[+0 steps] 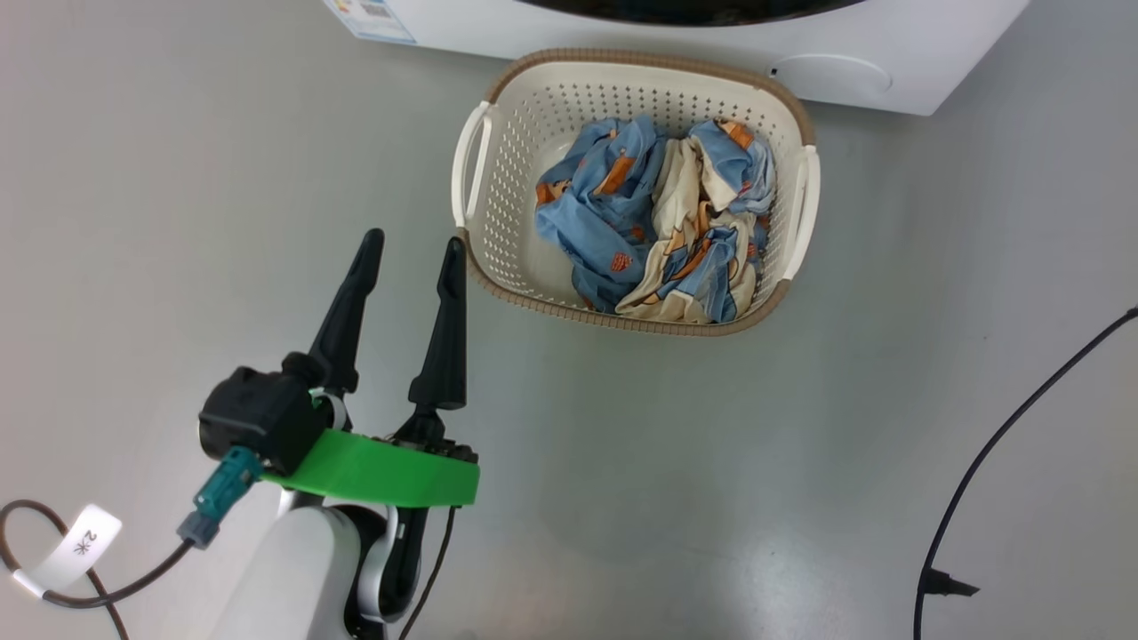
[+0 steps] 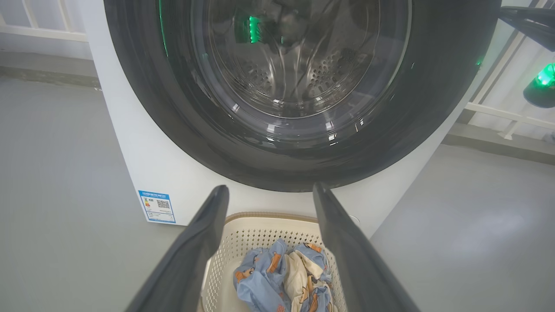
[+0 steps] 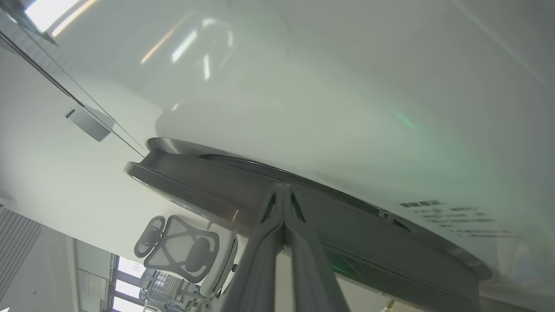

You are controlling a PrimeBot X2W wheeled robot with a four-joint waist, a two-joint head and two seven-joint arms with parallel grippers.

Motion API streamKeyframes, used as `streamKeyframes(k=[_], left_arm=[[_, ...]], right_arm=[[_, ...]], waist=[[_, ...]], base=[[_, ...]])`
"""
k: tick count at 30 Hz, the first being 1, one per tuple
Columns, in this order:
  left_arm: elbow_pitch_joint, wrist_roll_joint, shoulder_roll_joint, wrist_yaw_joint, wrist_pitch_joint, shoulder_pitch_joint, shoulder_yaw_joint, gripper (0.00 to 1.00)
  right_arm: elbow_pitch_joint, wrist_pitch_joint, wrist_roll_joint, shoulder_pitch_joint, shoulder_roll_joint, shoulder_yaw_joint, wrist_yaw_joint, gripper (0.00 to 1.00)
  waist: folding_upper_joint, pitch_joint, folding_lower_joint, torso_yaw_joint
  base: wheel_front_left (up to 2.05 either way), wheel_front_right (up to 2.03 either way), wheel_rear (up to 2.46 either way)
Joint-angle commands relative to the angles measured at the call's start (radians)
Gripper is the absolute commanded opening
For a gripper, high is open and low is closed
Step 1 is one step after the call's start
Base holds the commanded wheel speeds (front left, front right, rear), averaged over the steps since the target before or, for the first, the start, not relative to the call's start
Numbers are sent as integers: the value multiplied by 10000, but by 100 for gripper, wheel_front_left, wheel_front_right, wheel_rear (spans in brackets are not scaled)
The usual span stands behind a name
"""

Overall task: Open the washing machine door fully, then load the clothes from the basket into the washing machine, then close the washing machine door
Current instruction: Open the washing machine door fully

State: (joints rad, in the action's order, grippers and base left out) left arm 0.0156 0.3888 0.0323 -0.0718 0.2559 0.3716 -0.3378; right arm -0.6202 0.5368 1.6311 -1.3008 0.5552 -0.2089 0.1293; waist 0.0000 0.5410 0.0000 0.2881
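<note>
Left jaws gape wide and empty beside the cream perforated plastic basket [image 1: 507, 222] with its brown woven rim; right jaws are pressed together at the edge of the round glossy black washing machine door [image 2: 143, 108]. Crumpled light blue and cream printed clothes [image 1: 658, 222] fill the basket, on grey floor [image 1: 622, 489] before the big white washing machine [image 2: 147, 173]

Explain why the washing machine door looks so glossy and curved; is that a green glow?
Left wrist view: the wide-angle lens bows the washing machine door, whose glass carries bright glints and a green reflection. Right wrist view: faint green cast on the white washing machine, soft glare above. Head view: even light, mild sheen on the floor.
</note>
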Motion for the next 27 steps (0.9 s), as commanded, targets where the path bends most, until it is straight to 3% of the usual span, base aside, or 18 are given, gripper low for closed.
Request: streamKeyframes(k=[1, 17, 27], left_arm=[[-321, 72, 179, -84, 59, 101, 269, 100], [-540, 480, 179, -296, 59, 228, 61, 100], [-388, 442, 179, -253, 59, 34, 180, 100]], right_arm=[[204, 88, -80, -190, -107, -91, 14, 0], [-216, 77, -676, -903, -255, -434, 14, 0], [-546, 327, -951, -398, -470, -951, 14, 0]], waist=[[0, 111, 0, 84], [0, 430, 0, 402], [0, -101, 0, 356]], base=[[0, 0, 0], [0, 0, 0], [0, 0, 0]])
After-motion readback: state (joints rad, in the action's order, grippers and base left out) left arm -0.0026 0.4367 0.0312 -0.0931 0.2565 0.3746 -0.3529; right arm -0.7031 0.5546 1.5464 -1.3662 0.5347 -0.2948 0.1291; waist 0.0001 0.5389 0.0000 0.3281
